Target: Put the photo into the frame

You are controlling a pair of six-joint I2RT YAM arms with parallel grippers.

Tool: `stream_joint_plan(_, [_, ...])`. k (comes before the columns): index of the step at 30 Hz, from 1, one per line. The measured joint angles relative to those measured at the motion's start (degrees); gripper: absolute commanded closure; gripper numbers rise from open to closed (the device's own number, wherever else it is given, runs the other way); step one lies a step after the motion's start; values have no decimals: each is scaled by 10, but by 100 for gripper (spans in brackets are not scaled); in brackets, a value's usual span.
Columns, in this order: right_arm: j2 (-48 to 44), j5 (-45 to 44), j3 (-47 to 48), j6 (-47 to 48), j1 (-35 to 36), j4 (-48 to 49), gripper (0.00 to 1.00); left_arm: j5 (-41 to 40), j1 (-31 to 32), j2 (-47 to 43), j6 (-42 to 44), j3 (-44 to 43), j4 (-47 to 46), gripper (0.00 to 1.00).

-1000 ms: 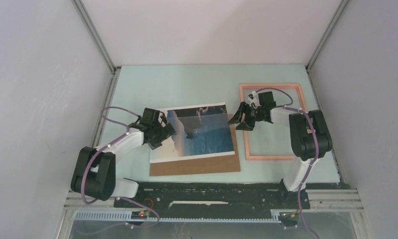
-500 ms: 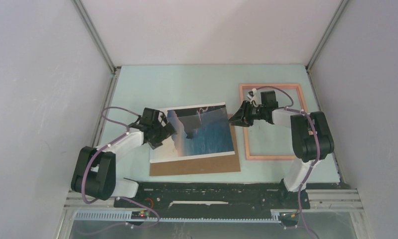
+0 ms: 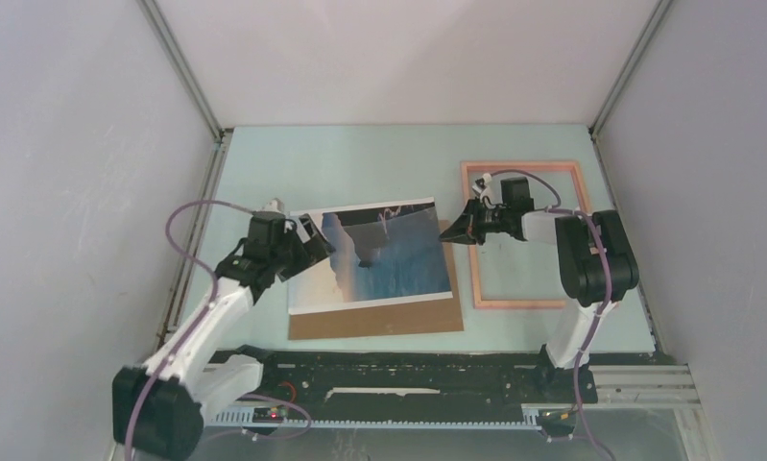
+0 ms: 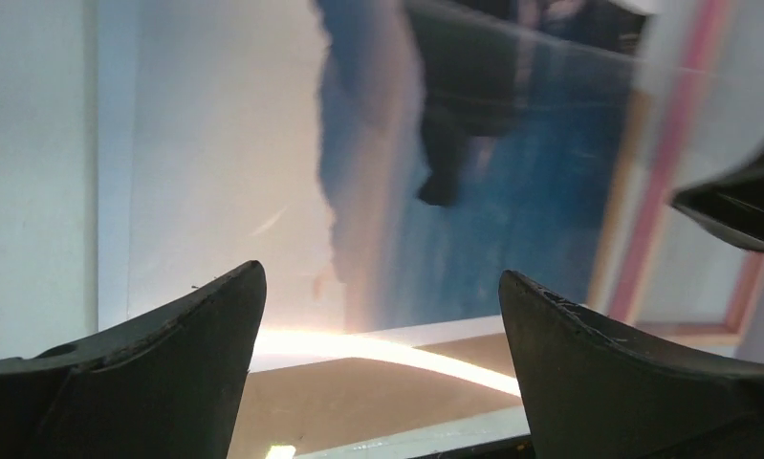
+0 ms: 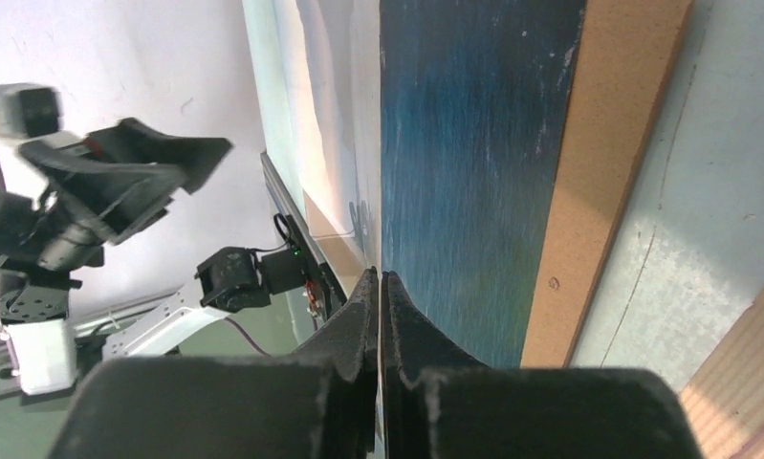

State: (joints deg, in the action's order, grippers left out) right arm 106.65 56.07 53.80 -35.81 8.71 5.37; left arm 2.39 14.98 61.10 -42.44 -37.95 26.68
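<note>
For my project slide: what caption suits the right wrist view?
Right gripper pinches the near edge of a clear sheet above the seascape photo lying over a brown cardboard sheet.

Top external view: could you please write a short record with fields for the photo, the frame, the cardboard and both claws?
photo: picture side up, on the cardboard sheet
cardboard sheet: brown, under the photo
frame: salmon-pink, right of the photo, photo not inside
left claw: open, over the photo's left end
right claw: shut on the edge of a clear sheet, above the photo's right edge
</note>
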Motion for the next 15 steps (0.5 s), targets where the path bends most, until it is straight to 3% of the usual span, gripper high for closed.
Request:
stream_joint_plan(4, [-11, 10, 10, 19, 2, -23, 100, 30, 2, -101, 42, -19, 0, 0])
stream_joint_plan(7, [-50, 12, 28, 55, 9, -71, 100, 67, 5, -109, 73, -66, -7, 0])
stream_joint_plan(15, [-192, 30, 116, 175, 51, -179, 100, 181, 6, 49, 242, -317, -9, 0])
